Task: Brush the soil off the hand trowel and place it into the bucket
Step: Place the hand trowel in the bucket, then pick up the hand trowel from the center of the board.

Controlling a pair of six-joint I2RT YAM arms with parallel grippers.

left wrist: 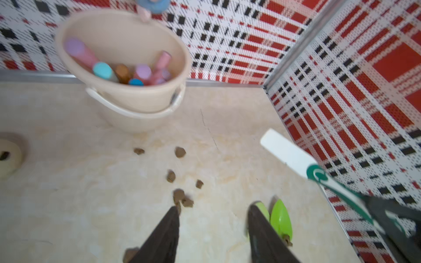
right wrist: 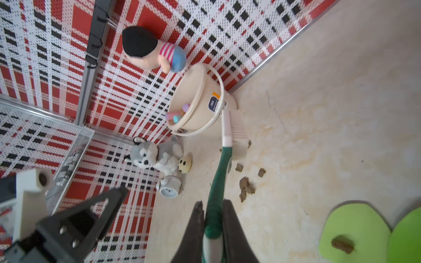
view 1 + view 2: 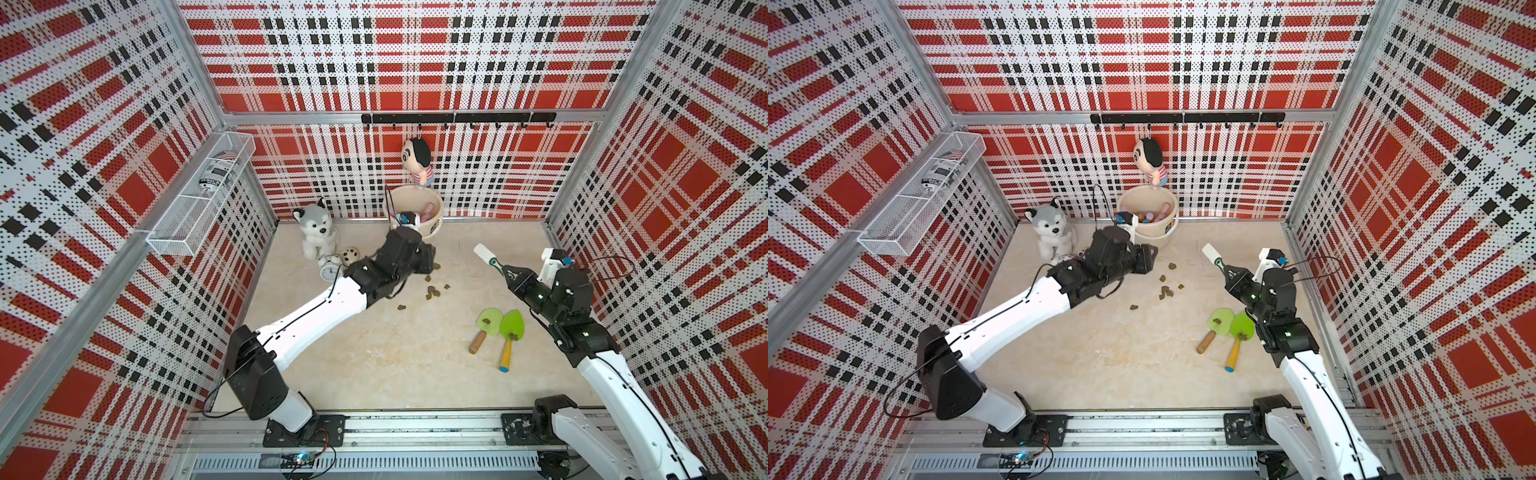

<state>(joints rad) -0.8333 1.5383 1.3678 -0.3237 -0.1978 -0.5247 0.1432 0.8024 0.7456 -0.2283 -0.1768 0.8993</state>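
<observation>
Finding one: the right jaws are pinched on the green handle of the brush. Its white head is raised clear of the desk and aimed toward the bucket; I judge it is held aloft ready for sweeping. Finding two: the left jaws stand spread with nothing between them, hovering close in front of the bucket, which suggests a free hand for fetching a trowel. Two green trowels lie flat beside the right arm, blades touching: the brown-handled trowel and the yellow-handled trowel. Each carries a lump on its blade, so neither is clean. Loose soil is scattered on the desk between bucket and trowels. The bucket already holds several coloured handles, leaving less room. A husky plush and an alarm clock sit left of it, and a doll hangs just above its rim, crowding any drop from overhead.
</observation>
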